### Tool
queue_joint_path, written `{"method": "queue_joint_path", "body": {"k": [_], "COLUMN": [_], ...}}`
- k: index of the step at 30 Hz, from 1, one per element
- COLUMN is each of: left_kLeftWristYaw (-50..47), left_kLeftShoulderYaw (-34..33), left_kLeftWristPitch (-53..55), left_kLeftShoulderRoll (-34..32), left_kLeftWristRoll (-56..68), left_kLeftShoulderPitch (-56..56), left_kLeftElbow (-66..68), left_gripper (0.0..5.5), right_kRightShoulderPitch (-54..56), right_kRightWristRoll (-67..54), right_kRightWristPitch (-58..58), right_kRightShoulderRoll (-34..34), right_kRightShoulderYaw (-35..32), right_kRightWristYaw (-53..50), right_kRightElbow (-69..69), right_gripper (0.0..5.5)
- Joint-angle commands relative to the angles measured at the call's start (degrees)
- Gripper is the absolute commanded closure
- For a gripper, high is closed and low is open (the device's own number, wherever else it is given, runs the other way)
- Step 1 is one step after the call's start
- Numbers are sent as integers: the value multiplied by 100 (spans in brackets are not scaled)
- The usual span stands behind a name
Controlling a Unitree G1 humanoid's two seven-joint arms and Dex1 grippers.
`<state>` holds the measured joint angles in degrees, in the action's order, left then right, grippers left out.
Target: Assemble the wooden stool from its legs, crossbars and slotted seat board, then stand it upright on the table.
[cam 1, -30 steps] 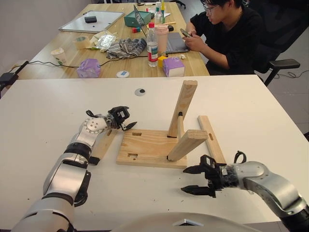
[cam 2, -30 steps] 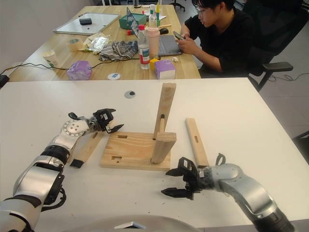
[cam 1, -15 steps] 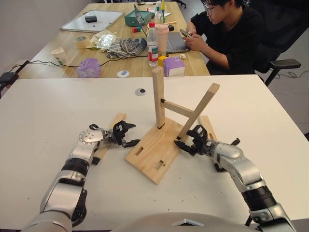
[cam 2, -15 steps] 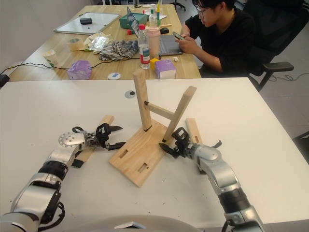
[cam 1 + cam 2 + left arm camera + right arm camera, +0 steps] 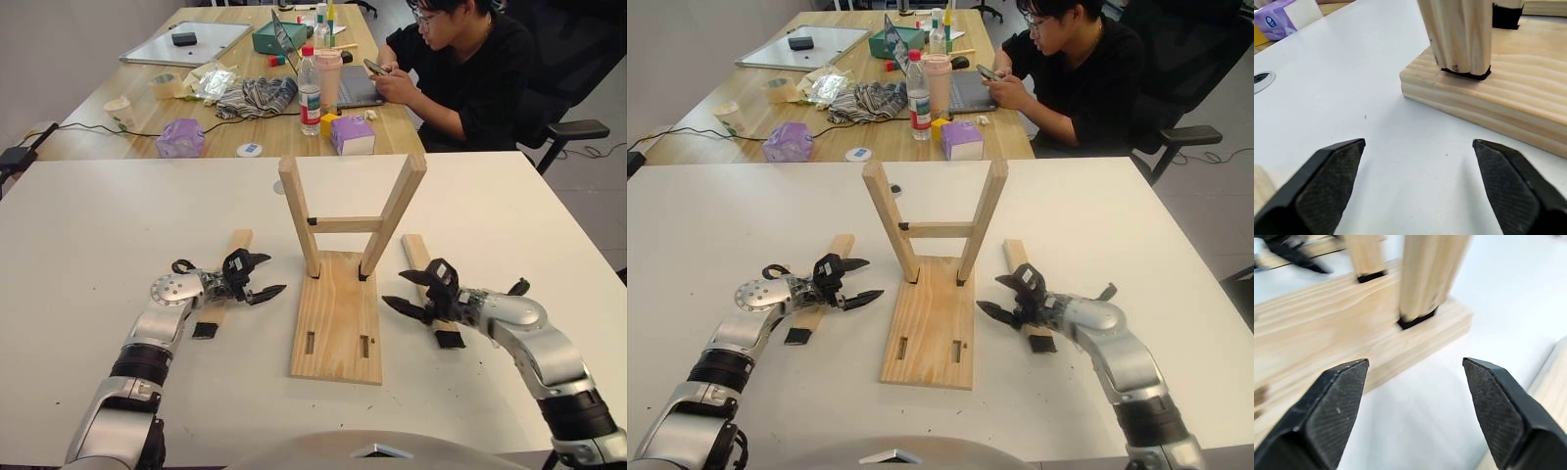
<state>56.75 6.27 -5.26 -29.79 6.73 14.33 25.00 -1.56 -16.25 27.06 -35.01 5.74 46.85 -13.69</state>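
Widely spread, left tool (image 5: 269, 274) and right tool (image 5: 394, 289) flank the seat board (image 5: 338, 328).

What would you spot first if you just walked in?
Two wooden legs joined by a crossbar stand up from the far end of the seat board, which lies flat on the white table. The robot's left fingers and right fingers sit open on either side of it.
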Motion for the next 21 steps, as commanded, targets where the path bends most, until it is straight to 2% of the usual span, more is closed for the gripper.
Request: {"method": "queue_joint_path", "body": {"k": [1, 5, 9, 14, 19, 21], "left_kLeftWristYaw": [173, 270, 84, -655, -1132, -1092], "left_kLeftShoulderYaw": [61, 562, 924, 1035, 801, 694], "left_kLeftWristPitch": [58, -452, -381, -534, -1017, -1072], "left_kLeftShoulderRoll": [-212, -417, -130, 400, 628, 620], "left_kLeftWristRoll": [8, -568, -767, -1160, -1256, -1143], "left_kLeftShoulderPitch": [-378, -715, -782, -169, 875, 1062], "left_kLeftElbow": [-637, -1253, -1516, -594, 1140, 1250], "left_gripper": [144, 144, 144, 144, 144, 144], "right_kRightShoulderPitch": [-150, 17, 257, 695, 1000, 1020], "right_kRightWristRoll": [410, 1994, 2194, 2045, 2145, 2178], "right_kRightWristPitch": [-389, -1703, -1810, -1229, -1179, -1294], "right_kRightShoulderRoll": [-429, -859, -251, 829, 1146, 1156], "right_kRightShoulderYaw": [143, 982, 1403, 1372, 1278, 1201], "right_kRightWristYaw": [125, -2, -101, -741, -1090, -1191], "right_kRightElbow": [-372, -89, 316, 970, 1490, 1539], "right_gripper": [196, 196, 196, 196, 196, 196]}}
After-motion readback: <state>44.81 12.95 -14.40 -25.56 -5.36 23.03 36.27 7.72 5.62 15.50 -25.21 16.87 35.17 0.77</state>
